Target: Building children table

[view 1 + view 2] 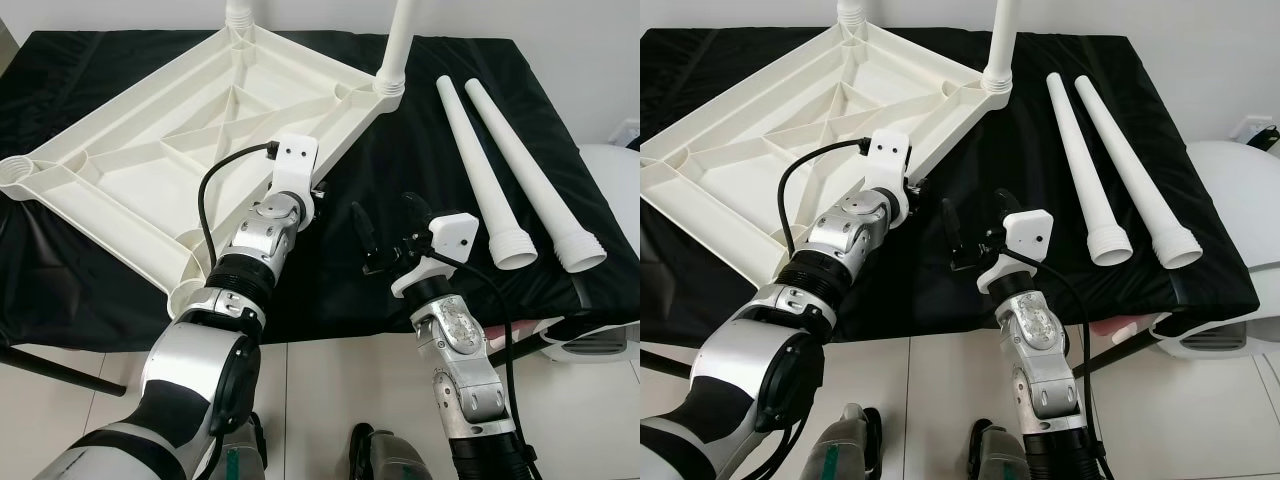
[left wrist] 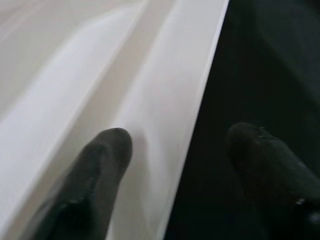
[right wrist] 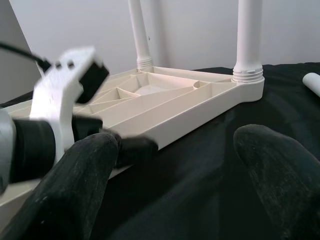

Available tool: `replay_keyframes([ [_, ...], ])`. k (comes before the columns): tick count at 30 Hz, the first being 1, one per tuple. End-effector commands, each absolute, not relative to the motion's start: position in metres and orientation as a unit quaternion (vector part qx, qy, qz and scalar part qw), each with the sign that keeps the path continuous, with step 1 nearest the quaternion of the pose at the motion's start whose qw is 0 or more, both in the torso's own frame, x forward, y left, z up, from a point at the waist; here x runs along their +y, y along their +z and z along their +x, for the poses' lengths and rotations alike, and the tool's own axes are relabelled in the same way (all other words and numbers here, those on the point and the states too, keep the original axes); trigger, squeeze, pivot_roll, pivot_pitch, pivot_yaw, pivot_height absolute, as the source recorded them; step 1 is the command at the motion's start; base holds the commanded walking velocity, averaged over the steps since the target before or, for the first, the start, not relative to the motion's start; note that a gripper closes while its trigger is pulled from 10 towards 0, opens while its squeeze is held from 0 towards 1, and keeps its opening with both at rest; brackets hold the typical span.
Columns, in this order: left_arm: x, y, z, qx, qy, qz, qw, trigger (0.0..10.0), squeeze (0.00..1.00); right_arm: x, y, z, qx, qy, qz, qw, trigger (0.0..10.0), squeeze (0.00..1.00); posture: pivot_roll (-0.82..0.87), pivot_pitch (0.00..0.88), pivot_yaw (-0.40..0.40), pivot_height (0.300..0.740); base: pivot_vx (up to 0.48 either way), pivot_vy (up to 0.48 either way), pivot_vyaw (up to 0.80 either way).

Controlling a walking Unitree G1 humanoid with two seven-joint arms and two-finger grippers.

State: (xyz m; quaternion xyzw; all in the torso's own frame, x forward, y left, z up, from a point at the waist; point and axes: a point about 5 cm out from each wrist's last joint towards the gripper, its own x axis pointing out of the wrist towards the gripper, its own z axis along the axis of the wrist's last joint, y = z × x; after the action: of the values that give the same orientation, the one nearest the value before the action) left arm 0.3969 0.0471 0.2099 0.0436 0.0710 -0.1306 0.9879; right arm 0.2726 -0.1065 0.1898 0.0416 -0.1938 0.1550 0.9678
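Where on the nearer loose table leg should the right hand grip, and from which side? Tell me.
Grip the nearer loose leg around its middle shaft, coming down from above with the right hand open across it. It lies flat on the black cloth, with a narrow gap to the second leg, so the fingers can straddle it. The flared threaded end is wider, likely a poorer hold.

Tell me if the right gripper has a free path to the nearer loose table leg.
Probably yes. The right gripper hovers open over bare black cloth, and nothing lies between it and the nearer loose leg to its right; the left gripper straddles the tabletop's rim.
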Motion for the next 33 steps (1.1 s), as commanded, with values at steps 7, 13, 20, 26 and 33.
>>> replay_keyframes([
  [7, 0.058, 0.229, 0.393, 0.021, -0.125, 0.084, 0.988, 10.0, 1.00, -0.104, 0.187, 0.271, -0.193, 0.159, 0.042, 0.967, 10.0, 0.00, 0.08, 0.183, 0.039, 0.740, 0.000, 0.000, 0.00],
  [13, 0.080, 0.254, 0.382, -0.048, -0.116, 0.111, 0.986, 10.0, 0.42, -0.102, 0.186, 0.272, -0.192, 0.164, 0.043, 0.967, 10.0, 0.00, 0.09, 0.176, 0.031, 0.740, 0.000, 0.000, 0.00],
  [20, 0.119, 0.250, 0.372, -0.047, -0.071, 0.147, 0.986, 10.0, 0.00, -0.107, 0.186, 0.276, -0.194, 0.158, 0.038, 0.967, 10.0, 0.00, 0.09, 0.172, 0.024, 0.740, 0.000, 0.000, 0.00],
  [26, 0.165, 0.242, 0.351, -0.021, -0.030, 0.206, 0.978, 10.0, 0.00, -0.109, 0.187, 0.278, -0.197, 0.159, 0.036, 0.967, 10.0, 0.00, 0.11, 0.165, 0.012, 0.740, 0.000, 0.000, 0.00],
  [33, 0.205, 0.248, 0.334, -0.013, 0.024, 0.256, 0.966, 10.0, 0.00, -0.108, 0.188, 0.280, -0.198, 0.166, 0.034, 0.966, 10.0, 0.00, 0.11, 0.162, 0.001, 0.740, 0.000, 0.000, 0.00],
])
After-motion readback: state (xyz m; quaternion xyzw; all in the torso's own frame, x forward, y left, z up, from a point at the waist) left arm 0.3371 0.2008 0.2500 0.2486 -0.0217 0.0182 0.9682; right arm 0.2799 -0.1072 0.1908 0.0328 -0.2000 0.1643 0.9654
